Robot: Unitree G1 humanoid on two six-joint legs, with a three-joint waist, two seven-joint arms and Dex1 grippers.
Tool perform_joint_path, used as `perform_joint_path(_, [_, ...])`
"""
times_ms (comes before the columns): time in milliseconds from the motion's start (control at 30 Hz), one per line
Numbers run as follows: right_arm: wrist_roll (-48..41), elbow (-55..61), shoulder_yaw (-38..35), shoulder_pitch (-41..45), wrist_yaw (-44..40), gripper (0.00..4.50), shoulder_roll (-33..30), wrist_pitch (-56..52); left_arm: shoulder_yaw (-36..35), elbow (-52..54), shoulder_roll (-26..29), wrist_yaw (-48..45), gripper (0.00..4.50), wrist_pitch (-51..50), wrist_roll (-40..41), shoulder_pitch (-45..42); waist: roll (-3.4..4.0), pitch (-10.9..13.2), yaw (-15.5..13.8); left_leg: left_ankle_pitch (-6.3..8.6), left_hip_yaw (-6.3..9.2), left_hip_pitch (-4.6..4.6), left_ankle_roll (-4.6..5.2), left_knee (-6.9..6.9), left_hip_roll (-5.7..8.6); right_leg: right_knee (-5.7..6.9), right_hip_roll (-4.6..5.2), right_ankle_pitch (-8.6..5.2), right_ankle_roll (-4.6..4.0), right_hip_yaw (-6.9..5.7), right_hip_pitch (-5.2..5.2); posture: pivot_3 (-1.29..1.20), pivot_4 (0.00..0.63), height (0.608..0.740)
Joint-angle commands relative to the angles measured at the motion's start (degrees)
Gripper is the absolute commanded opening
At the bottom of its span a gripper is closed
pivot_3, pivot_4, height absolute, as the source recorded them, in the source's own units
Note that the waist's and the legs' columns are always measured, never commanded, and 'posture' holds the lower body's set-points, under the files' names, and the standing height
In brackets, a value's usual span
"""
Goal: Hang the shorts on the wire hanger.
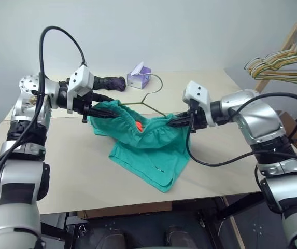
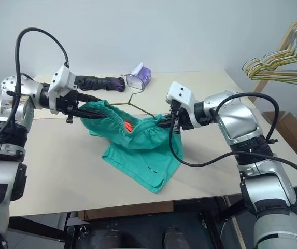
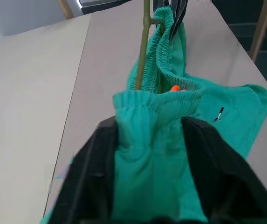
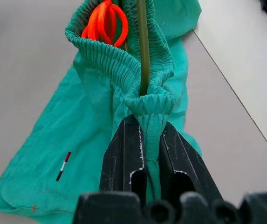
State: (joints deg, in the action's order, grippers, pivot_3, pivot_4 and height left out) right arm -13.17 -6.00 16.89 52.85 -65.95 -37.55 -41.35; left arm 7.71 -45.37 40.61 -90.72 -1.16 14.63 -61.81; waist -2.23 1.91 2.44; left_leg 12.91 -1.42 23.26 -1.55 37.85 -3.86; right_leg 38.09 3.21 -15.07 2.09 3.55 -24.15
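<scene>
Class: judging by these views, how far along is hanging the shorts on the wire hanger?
Done: the wire hanger runs inside the waistband of the shorts. In hand: the right gripper pinches one waistband end; the left gripper straddles the other. Left: settling the waistband and letting go.

We see the teal-green shorts (image 1: 147, 149) lifted at both waistband ends, legs trailing onto the table, the olive-gold wire hanger (image 1: 149, 102) threaded through the gathered waistband, hook rearward.

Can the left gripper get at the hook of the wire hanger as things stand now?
Probably not yet: the left gripper has the shorts bunched between its fingers, though the wire hanger hook stands bare.
</scene>
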Motion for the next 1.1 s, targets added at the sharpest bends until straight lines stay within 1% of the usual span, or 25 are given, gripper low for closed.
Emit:
perform_joint_path(33, [-1.0, 2.5, -3.6, -0.5, 2.5, 0.07, -0.2, -2.4, -3.2, -2.9, 0.2, 2.9, 3.59, 2.5, -0.9, -3.0, 0.00, 0.0, 0.0, 0.00, 0.00, 0.00, 0.00, 0.00, 0.00, -0.01, 0.00, 0.00, 0.00, 0.00, 0.00, 0.00, 0.000, 0.740])
perform_joint_path(100, [-1.3, 3.4, -4.5, -1.3, 4.0, 0.07, -0.3, -4.0, -4.3, -4.5, 0.6, 4.1, 4.27, 3.1, -1.3, -3.6, 0.00, 0.0, 0.1, 0.00, 0.00, 0.00, 0.00, 0.00, 0.00, -0.01, 0.00, 0.00, 0.00, 0.00, 0.00, 0.00, 0.000, 0.740])
perform_joint_path(133, [-1.5, 4.1, -5.1, -2.1, 4.9, 0.07, -0.6, -5.0, -5.2, -5.6, 0.9, 6.2, 4.50, 3.3, -1.7, -4.0, 0.00, 0.0, 0.1, 0.00, 0.00, -0.01, 0.00, 0.00, 0.00, 0.00, 0.00, 0.00, 0.00, 0.00, 0.00, -0.01, 0.000, 0.740])
perform_joint_path(233, [-2.1, 6.5, -7.3, -4.6, 7.9, 0.07, -1.2, -8.2, -8.1, -8.3, 0.8, 14.8, 4.50, 3.9, -2.3, -5.1, 0.00, 0.0, 0.1, 0.00, 0.00, -0.02, 0.00, 0.00, 0.00, 0.02, 0.00, 0.00, 0.00, 0.00, 0.01, -0.02, 0.000, 0.740])
perform_joint_path(300, [-1.7, 9.1, -9.3, -7.1, 12.1, 0.07, -1.2, -11.6, -10.2, -9.0, 0.7, 19.8, 4.50, 4.9, -2.4, -4.9, -0.01, 0.0, 0.1, 0.00, 0.00, 0.01, 0.00, 0.00, 0.00, 0.00, 0.01, 0.00, 0.00, 0.00, 0.00, -0.02, 0.000, 0.740])
perform_joint_path(333, [-1.8, 10.4, -10.9, -8.0, 14.7, 0.07, -0.7, -14.8, -11.1, -8.8, 0.8, 20.4, 4.50, 4.6, -2.0, -4.4, -0.01, 0.0, 0.1, 0.00, 0.01, 0.01, 0.00, 0.00, 0.00, -0.01, 0.02, 0.00, 0.00, 0.00, 0.00, -0.02, 0.000, 0.740])
perform_joint_path(400, [-2.6, 13.2, -13.8, -9.4, 18.7, 0.07, -0.3, -21.0, -12.7, -6.1, 0.8, 18.8, 4.50, 3.3, -0.2, -2.0, 0.00, 0.0, 0.1, 0.00, 0.00, 0.03, 0.00, 0.00, 0.01, -0.01, 0.03, 0.00, 0.00, 0.00, 0.00, -0.04, 0.000, 0.740])
perform_joint_path(500, [-3.0, 18.5, -21.2, -12.0, 26.2, 0.07, 2.5, -28.7, -14.5, 2.3, 0.2, 16.5, 4.50, -1.4, 3.5, 3.3, 0.01, 0.0, 0.2, 0.00, 0.00, -0.01, -0.01, 0.00, 0.01, 0.02, 0.04, 0.00, 0.00, 0.00, 0.01, -0.05, 0.000, 0.740])
perform_joint_path(633, [2.7, 23.9, -26.2, -13.3, 38.5, 0.07, 5.9, -41.5, -15.8, 17.9, -1.4, 18.1, 4.50, -9.5, 8.6, 11.7, 0.02, 0.0, 0.5, -0.01, 0.00, 0.00, -0.02, 0.00, 0.00, 0.06, 0.04, 0.01, -0.01, 0.00, 0.00, -0.08, 0.000, 0.740])
perform_joint_path(700, [5.1, 25.9, -27.3, -13.3, 43.5, 0.07, 7.2, -45.7, -16.0, 23.0, -2.0, 19.6, 4.50, -11.9, 9.8, 14.2, 0.01, 0.0, 0.6, -0.01, 0.00, 0.01, -0.02, 0.01, 0.00, 0.05, 0.05, 0.01, -0.01, 0.01, 0.00, -0.08, 0.000, 0.740])
perform_joint_path(733, [7.0, 25.7, -29.9, -12.3, 46.5, 0.07, 8.9, -48.3, -16.0, 25.5, -2.4, 20.8, 4.50, -13.3, 10.2, 15.0, 0.01, 0.0, 0.6, -0.01, 0.00, 0.02, -0.02, 0.01, 0.00, 0.04, 0.05, 0.01, -0.01, 0.01, 0.00, -0.08, 0.000, 0.740])
perform_joint_path(767, [8.0, 25.5, -32.0, -11.6, 48.4, 0.07, 10.2, -49.8, -16.1, 27.3, -2.6, 21.7, 4.50, -14.4, 10.5, 15.6, 0.01, 0.0, 0.8, -0.01, 0.00, 0.02, -0.02, 0.01, 0.01, 0.05, 0.05, 0.01, -0.01, 0.01, -0.01, -0.08, 0.000, 0.740])
perform_joint_path(800, [10.7, 24.5, -34.4, -10.8, 52.3, 0.07, 12.2, -50.8, -16.2, 29.8, -2.6, 21.9, 4.50, -15.5, 11.4, 16.4, 0.03, 0.0, 1.1, -0.01, 0.00, 0.00, -0.02, 0.00, 0.01, 0.03, 0.05, 0.01, -0.01, 0.01, 0.02, -0.09, 0.000, 0.740])
perform_joint_path(867, [14.1, 23.8, -37.3, -9.9, 57.6, 0.07, 15.0, -51.1, -16.6, 33.4, -2.5, 21.7, 4.50, -17.4, 13.4, 17.7, 0.07, -0.1, 1.5, -0.01, 0.00, -0.01, -0.02, 0.00, 0.03, 0.06, 0.07, 0.01, -0.01, 0.03, 0.03, -0.10, 0.000, 0.740])
perform_joint_path(967, [17.7, 23.0, -42.2, -7.8, 62.8, 0.07, 19.1, -51.1, -17.6, 36.3, -2.7, 21.8, 4.50, -19.2, 16.0, 18.8, 0.16, -0.1, 2.3, -0.01, 0.00, -0.04, -0.02, 0.00, 0.03, 0.06, 0.07, 0.01, -0.01, 0.04, 0.02, -0.10, 0.000, 0.740])
perform_joint_path(1000, [19.6, 22.6, -44.9, -6.0, 65.3, 0.07, 20.7, -51.1, -17.9, 37.2, -3.0, 21.5, 4.50, -19.8, 17.1, 19.2, 0.18, -0.1, 2.8, -0.01, 0.00, -0.05, -0.02, -0.01, 0.03, 0.05, 0.07, 0.01, 0.00, 0.05, 0.03, -0.10, 0.000, 0.740])
perform_joint_path(1033, [21.3, 22.3, -46.9, -4.5, 67.6, 0.07, 21.8, -51.1, -18.1, 37.9, -3.1, 21.4, 4.50, -20.4, 18.2, 19.6, 0.20, -0.1, 3.1, -0.01, 0.00, -0.06, -0.02, -0.01, 0.03, 0.07, 0.07, 0.01, 0.00, 0.05, 0.04, -0.10, 0.000, 0.740])
perform_joint_path(1100, [24.0, 21.6, -48.4, -2.6, 71.1, 0.07, 22.2, -51.1, -18.3, 39.1, -3.5, 21.9, 4.50, -21.2, 19.3, 20.1, 0.24, -0.2, 3.7, -0.01, 0.00, -0.08, -0.02, -0.02, 0.04, 0.10, 0.07, 0.01, -0.01, 0.07, 0.04, -0.10, 0.000, 0.740])
